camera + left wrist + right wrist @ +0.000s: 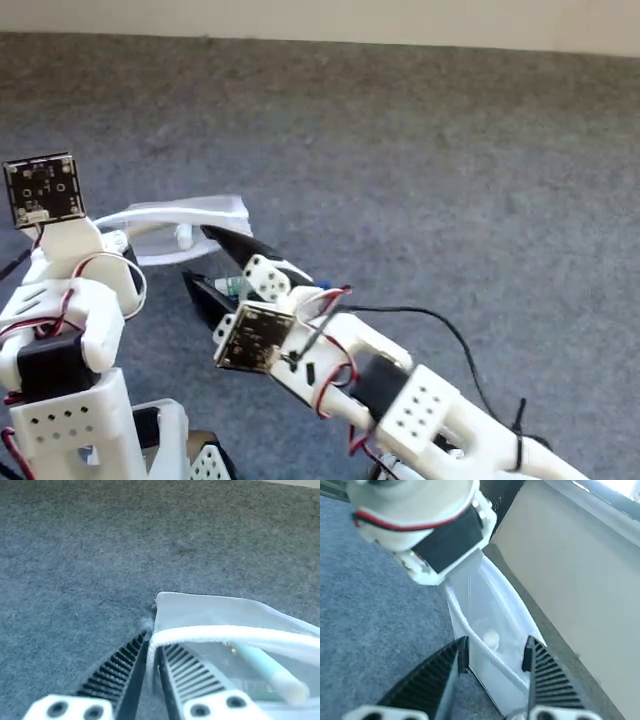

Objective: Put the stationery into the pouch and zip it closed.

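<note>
The translucent white pouch (190, 225) hangs above the grey carpet with its mouth held open. My left gripper (151, 647) is shut on the end of the pouch's white zip edge (220, 634). Inside the pouch (210, 611) lies a mint-green pen (260, 666). My right gripper (495, 652) is open at the pouch's other end, and the near rim of the pouch (485, 625) runs between its black fingers (451, 662). In the high view the right gripper (212, 262) points at the pouch from the lower right. A small white round thing (490, 639) shows inside.
A small item with green print (232, 286) lies by the right gripper's lower finger. The left arm's white body (420, 525) hangs close above the pouch. Open grey carpet (430, 170) stretches to the back and right, up to a pale wall (580, 595).
</note>
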Tool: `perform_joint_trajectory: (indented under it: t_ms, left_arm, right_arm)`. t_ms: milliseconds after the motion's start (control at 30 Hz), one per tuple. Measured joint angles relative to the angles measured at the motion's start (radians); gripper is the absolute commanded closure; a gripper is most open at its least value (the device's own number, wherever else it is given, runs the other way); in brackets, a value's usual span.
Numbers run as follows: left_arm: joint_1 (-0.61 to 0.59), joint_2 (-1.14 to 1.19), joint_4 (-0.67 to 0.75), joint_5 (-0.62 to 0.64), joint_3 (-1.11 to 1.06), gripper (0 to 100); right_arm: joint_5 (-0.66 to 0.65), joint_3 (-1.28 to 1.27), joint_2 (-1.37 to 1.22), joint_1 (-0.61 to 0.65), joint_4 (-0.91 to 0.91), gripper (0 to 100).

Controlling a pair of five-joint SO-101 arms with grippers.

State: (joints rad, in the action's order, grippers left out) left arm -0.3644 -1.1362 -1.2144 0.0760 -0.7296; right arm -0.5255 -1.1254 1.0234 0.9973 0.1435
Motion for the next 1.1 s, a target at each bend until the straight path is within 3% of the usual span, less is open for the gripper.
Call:
perform_joint_trajectory:
  t_ms: [167,400,567,767,1100]
  left_arm:
    - [-0.002,-0.009,0.006,0.0,-0.011,99]
    - [-0.003,-0.009,0.009,0.0,-0.011,99]
    - [-0.072,0.0,0.034,0.0,-0.011,99]
    - [-0.207,0.0,0.04,0.054,-0.011,99]
    - [-0.261,0.0,0.04,0.066,-0.011,99]
  right_arm:
    - [0.0,0.0,0.132,0.0,0.109,82.9]
    - [0.003,0.0,0.157,0.0,0.12,82.9]
    - [0.138,0.0,0.157,-0.035,0.135,82.9]
    - [0.311,0.123,0.137,-0.143,0.282,82.9]
    - [0.471,0.336,-0.207,-0.269,0.598,82.9]
